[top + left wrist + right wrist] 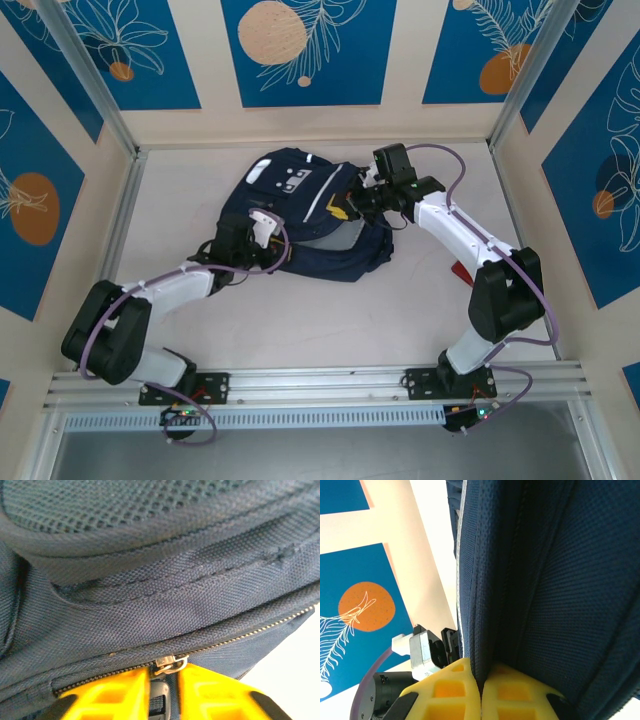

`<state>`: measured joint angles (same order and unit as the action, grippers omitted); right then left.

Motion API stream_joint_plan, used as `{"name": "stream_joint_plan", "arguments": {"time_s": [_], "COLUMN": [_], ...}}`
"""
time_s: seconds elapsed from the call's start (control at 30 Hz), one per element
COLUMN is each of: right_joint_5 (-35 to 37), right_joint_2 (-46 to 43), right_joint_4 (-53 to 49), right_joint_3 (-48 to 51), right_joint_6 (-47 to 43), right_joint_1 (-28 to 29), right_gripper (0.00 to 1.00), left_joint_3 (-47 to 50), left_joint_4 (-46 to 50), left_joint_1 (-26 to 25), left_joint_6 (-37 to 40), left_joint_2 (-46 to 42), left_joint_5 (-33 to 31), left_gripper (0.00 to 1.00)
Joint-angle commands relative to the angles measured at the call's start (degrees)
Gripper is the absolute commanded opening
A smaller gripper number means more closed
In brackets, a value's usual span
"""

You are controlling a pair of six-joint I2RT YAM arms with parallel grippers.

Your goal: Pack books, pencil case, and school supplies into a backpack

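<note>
Top view first: the backpack point(300, 215) lies flat on the table point(400, 310), sandwiched between both tools. The left gripper point(262, 232) sits on its near left edge and the right gripper point(352, 205) is at its right side, so the bag is directly in front of each one. From up here I can't tell how far either jaw is open.

Left wrist cam: the yellow fingers point(120, 695) of the left gripper point(164, 672) are nearly together, with just a narrow gap. The metal zip pull point(170, 664) sits right at their tips and a dark tab runs down into the gap, so it looks pinched on that. Navy backpack point(175, 595) fabric is everywhere ahead of the tips, and the zipper point(250, 636) runs off to the right.

Right wrist cam: the right gripper point(481, 677) is clamped fully closed, fingers point(450, 690) pressed together on a fold of the backpack point(560, 580), which rises straight up from the tips.
</note>
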<state>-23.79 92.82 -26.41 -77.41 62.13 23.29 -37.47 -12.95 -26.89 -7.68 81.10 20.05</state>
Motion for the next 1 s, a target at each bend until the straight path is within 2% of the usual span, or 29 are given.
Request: {"name": "stream_joint_plan", "arguments": {"time_s": [0.0, 0.17, 0.37, 0.67, 0.97], "right_joint_5": [-1.8, -0.9, 0.2, 0.3, 1.1], "right_joint_2": [-1.8, -1.6, -0.6, 0.2, 0.4], "right_joint_4": [1.2, 1.1, 1.5, 5.4, 7.2], "right_joint_3": [-2.9, -2.5, -1.9, 1.1, 3.2], "right_joint_6": [-0.5, -0.6, -0.9, 0.8, 1.8], "right_joint_1": [0.3, 0.4, 0.7, 2.3, 4.8], "right_gripper": [0.0, 0.0, 0.0, 0.0, 0.0], "left_joint_3": [-1.5, -0.5, 0.2, 0.1, -5.3], "left_joint_4": [-0.2, 0.4, 1.3, 0.1, -3.2], "left_joint_1": [0.4, 0.4, -2.2, -11.6, -20.5], "left_joint_6": [1.7, 0.9, -1.5, -4.3, -7.6], "left_joint_2": [0.4, -0.8, -3.5, -6.1, -1.2], "left_joint_5": [3.9, 6.2, 6.6, -0.5, -6.5], "left_gripper": [0.12, 0.0, 0.0, 0.0, 0.0]}}
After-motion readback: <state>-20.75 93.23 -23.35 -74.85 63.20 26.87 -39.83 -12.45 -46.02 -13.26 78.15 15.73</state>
